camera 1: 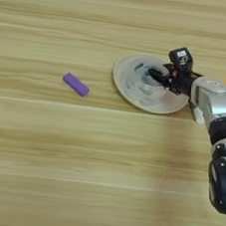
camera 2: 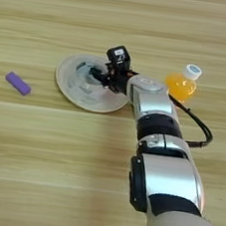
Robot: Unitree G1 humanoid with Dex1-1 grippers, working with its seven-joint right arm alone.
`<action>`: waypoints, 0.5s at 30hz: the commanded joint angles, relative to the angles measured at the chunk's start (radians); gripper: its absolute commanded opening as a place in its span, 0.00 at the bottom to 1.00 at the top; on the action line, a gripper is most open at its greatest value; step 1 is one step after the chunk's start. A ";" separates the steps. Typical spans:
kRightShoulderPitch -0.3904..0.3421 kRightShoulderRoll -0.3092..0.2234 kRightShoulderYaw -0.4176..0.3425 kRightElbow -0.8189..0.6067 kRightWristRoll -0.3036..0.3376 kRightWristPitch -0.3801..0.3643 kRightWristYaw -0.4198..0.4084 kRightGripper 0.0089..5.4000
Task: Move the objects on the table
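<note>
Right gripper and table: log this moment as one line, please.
right gripper: over plate, at clear tape roll | juice bottle: right of arm, upright | purple block: left, alone | glue stick: partly visible, under arm
</note>
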 commanded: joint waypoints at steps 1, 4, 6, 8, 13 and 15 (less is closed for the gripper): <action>-0.062 -0.028 -0.014 -0.085 0.011 -0.031 -0.011 0.56; -0.052 -0.027 -0.014 -0.107 0.012 -0.025 -0.010 0.62; -0.048 -0.026 -0.014 -0.114 0.012 -0.022 -0.010 0.64; -0.046 -0.026 -0.016 -0.119 0.013 -0.021 -0.011 0.68; -0.044 -0.025 -0.018 -0.123 0.014 -0.018 -0.012 0.76; -0.044 -0.026 -0.018 -0.123 0.014 -0.018 -0.011 0.80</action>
